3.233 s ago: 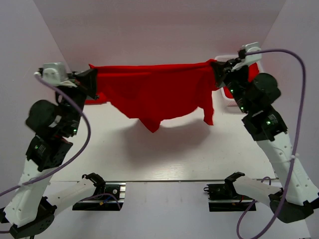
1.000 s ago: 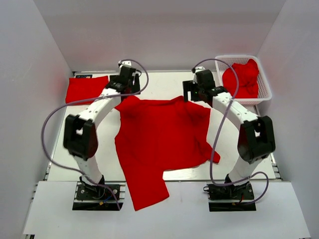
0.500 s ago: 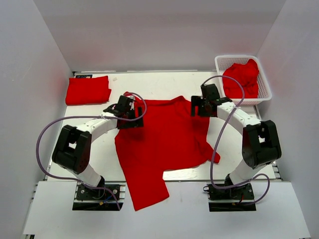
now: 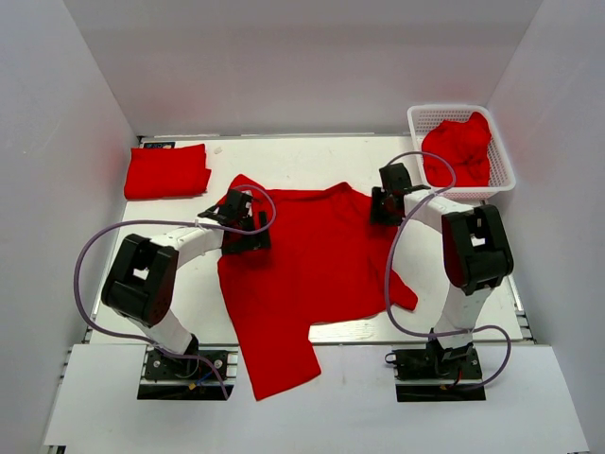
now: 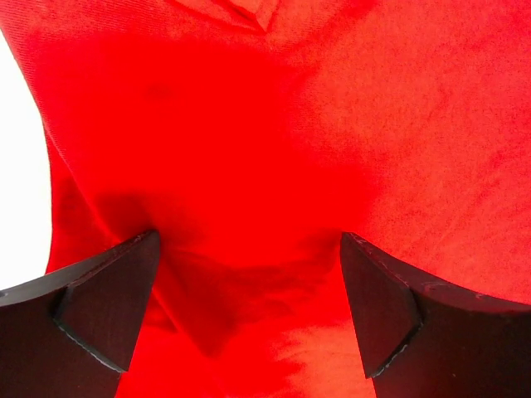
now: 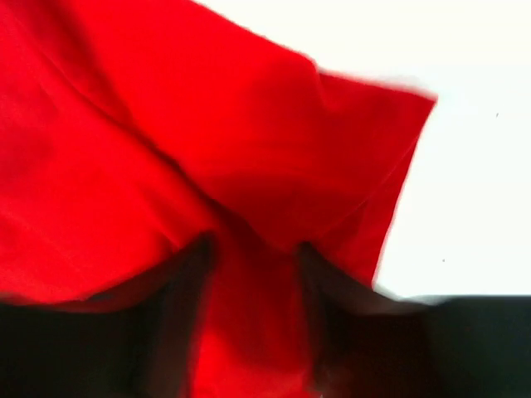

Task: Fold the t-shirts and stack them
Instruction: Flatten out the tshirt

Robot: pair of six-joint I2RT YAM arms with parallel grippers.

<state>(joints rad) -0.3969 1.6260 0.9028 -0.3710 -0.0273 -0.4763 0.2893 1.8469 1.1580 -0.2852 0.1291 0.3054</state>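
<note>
Now, spread t-shirt [image 4: 312, 274]: flat mid-table, hem past near edge
Left gripper [image 5: 249, 274]: wide apart over its left shoulder
Right gripper [image 6: 253, 274]: right shoulder, cloth between fingers, grip unclear
Folded t-shirt [image 4: 167, 171]: far left

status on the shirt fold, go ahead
Left gripper open over spread t-shirt, left edge. Right gripper straddling shoulder fabric, grip unclear. Folded t-shirt far left, red heap in mesh basket. Nothing in the way.
</note>
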